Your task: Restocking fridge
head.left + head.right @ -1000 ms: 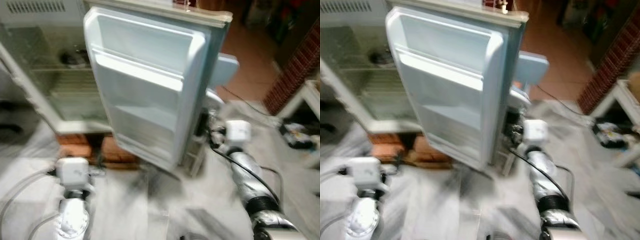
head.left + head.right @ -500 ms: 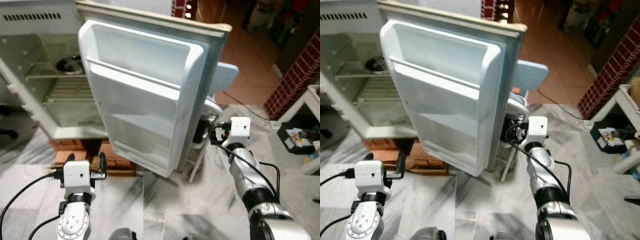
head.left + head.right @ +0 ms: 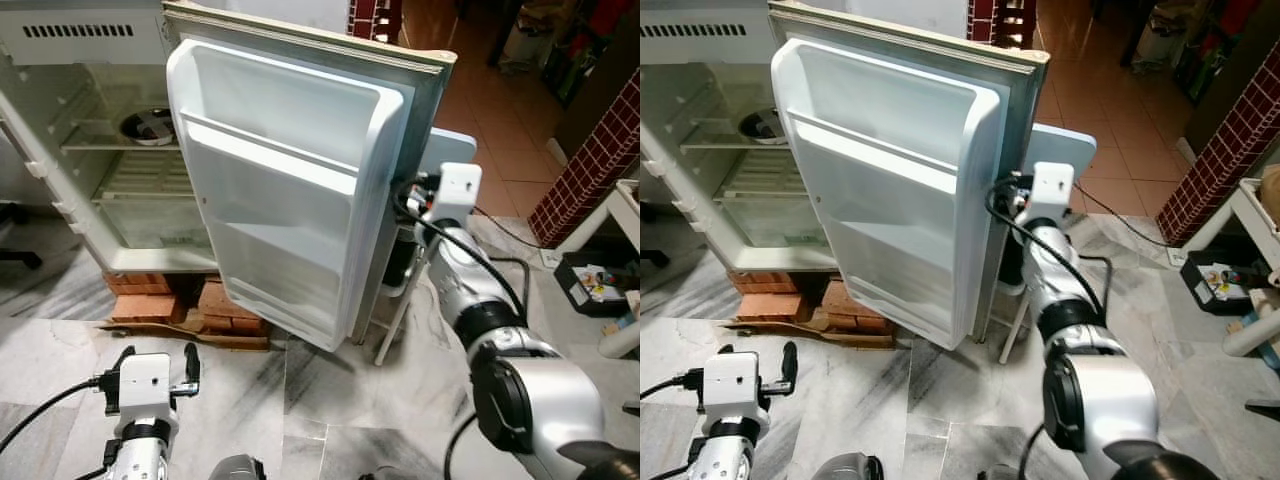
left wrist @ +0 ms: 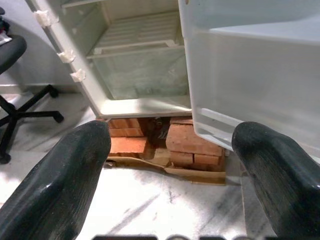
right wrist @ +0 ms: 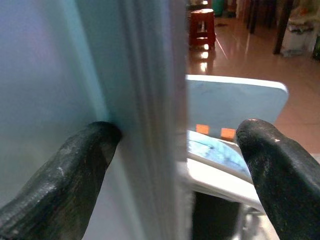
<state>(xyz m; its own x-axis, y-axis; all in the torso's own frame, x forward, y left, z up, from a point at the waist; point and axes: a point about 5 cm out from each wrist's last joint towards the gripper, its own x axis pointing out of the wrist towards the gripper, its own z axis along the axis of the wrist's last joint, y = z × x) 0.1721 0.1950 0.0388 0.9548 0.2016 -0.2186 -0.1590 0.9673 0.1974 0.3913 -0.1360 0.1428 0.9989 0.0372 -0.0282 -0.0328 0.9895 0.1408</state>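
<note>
Right jaws spread astride the white fridge door edge; left jaws spread, low.

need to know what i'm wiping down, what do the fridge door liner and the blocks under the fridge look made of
Fridge door liner: looks like glossy white moulded plastic, with shelves formed in one piece and soft highlights. Blocks under the fridge: look like red clay bricks, matte and rough, with dark gaps between them.

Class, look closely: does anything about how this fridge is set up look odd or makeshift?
Yes. The fridge stands propped on loose bricks over flattened cardboard instead of directly on the floor, which looks improvised.
</note>
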